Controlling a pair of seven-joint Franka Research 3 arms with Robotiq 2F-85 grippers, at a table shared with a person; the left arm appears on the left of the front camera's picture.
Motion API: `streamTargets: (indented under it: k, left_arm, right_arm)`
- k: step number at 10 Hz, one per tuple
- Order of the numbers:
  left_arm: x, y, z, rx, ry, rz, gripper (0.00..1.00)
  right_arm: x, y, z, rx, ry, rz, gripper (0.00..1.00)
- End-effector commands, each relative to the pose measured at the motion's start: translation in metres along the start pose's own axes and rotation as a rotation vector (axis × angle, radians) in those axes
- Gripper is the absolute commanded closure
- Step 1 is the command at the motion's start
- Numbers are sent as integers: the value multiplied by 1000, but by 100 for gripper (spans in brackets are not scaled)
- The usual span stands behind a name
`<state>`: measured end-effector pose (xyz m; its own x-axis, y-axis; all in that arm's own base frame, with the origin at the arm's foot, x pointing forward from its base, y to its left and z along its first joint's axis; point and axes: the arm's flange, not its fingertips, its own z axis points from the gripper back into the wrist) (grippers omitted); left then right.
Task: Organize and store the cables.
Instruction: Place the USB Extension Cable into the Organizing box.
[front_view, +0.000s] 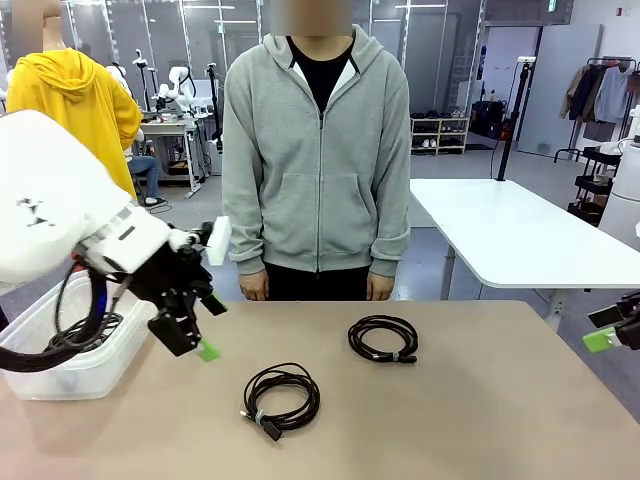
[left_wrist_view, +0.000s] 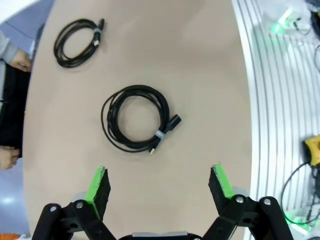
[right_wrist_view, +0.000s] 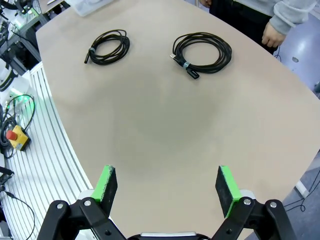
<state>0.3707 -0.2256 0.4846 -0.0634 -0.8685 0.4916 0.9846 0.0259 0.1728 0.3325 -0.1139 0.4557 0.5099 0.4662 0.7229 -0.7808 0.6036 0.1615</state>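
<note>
Landmark: clear plastic bin (front_view: 100, 375) at the left end of the tan table (front_view: 480, 420).
Left gripper (front_view: 205, 325): hangs just right of the bin, above the tabletop; jaws spread wide, nothing between the green pads.
Right gripper (front_view: 603, 328): well apart from the bin, at the table's opposite end; jaws spread, holding nothing.
Near cable (front_view: 313, 400): tied black coil flat on the table, right of the bin, toward the robot's side.
Far cable (front_view: 354, 340): second tied coil, farther right of the bin, toward the person (front_view: 318, 150).
</note>
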Motion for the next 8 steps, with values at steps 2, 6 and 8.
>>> streamTargets:
  k: [2, 6, 8]
  left_arm:
    - [23, 17, -30, -46, 77, -9, 0]
    - [40, 28, -59, -95, 198, -67, 0]
    - [48, 33, -84, -114, 290, -128, 0]
  right_arm:
    - [-2, 2, 2, 6, 10, 10, 0]
    - [-2, 2, 2, 6, 10, 10, 0]
    - [-2, 2, 2, 6, 10, 10, 0]
